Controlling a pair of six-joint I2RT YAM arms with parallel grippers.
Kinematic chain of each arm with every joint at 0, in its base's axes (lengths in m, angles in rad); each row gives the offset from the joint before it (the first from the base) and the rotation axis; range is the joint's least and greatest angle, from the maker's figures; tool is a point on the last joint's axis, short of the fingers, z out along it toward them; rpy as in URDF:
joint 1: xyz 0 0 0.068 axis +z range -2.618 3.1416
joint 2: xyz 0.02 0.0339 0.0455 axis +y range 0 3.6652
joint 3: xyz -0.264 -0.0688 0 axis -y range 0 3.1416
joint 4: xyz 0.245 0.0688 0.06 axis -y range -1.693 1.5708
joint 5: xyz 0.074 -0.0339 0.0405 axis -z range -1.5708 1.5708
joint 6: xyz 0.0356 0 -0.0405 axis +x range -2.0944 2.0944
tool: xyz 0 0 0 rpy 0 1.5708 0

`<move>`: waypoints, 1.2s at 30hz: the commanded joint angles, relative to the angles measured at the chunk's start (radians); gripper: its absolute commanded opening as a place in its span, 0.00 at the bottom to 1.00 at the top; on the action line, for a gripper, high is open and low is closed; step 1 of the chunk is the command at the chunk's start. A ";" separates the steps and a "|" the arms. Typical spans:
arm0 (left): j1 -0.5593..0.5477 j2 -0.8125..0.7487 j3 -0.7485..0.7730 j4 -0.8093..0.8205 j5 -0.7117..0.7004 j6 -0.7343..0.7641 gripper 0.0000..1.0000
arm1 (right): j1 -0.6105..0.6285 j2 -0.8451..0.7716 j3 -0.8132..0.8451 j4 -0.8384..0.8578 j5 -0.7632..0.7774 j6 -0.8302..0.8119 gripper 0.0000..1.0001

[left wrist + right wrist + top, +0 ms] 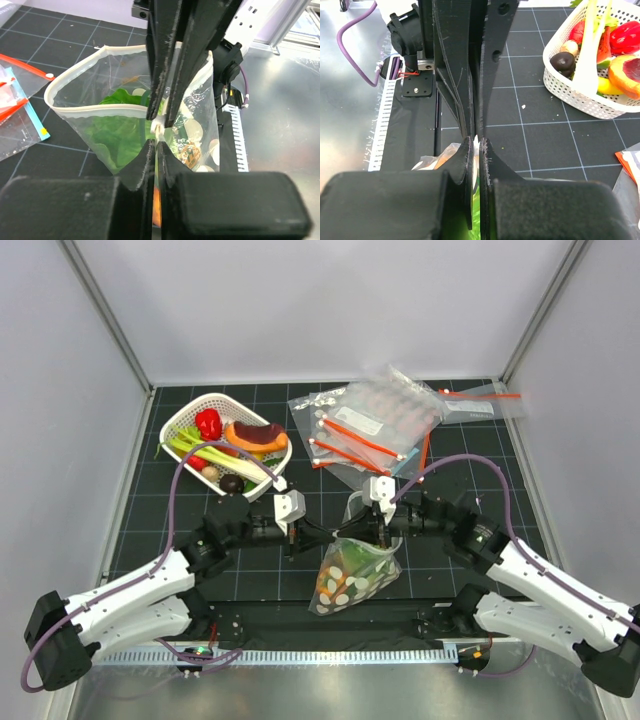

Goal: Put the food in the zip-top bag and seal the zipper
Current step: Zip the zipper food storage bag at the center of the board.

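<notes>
The zip-top bag [345,580], clear with white polka dots, hangs between both grippers at the table's front centre. The green lettuce head [117,120] and a small orange-red piece [190,152] lie inside it. Its mouth is open in a loop, with the pale zipper [80,112] running around the rim. My left gripper [338,537] is shut on the bag's rim, seen close up in the left wrist view [156,144]. My right gripper [378,536] is shut on the same rim right beside it, seen in the right wrist view [477,142]. The fingertips of the two grippers nearly meet.
A white basket [180,425] at the back left holds a red pepper [208,423], green onions and other toy food; it shows in the right wrist view [580,102]. Plain clear bags with red-orange strips [365,430] lie at the back centre and right.
</notes>
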 commanded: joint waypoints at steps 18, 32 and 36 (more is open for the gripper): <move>-0.082 0.083 0.049 0.034 -0.077 0.046 0.48 | 0.019 -0.080 -0.032 0.067 0.042 0.004 0.01; -0.082 0.049 0.107 -0.047 -0.046 0.058 0.00 | 0.023 -0.125 -0.070 0.135 0.047 0.033 0.41; -0.123 0.011 0.149 -0.158 -0.028 0.115 0.00 | 0.023 -0.158 -0.084 0.152 0.012 0.036 0.56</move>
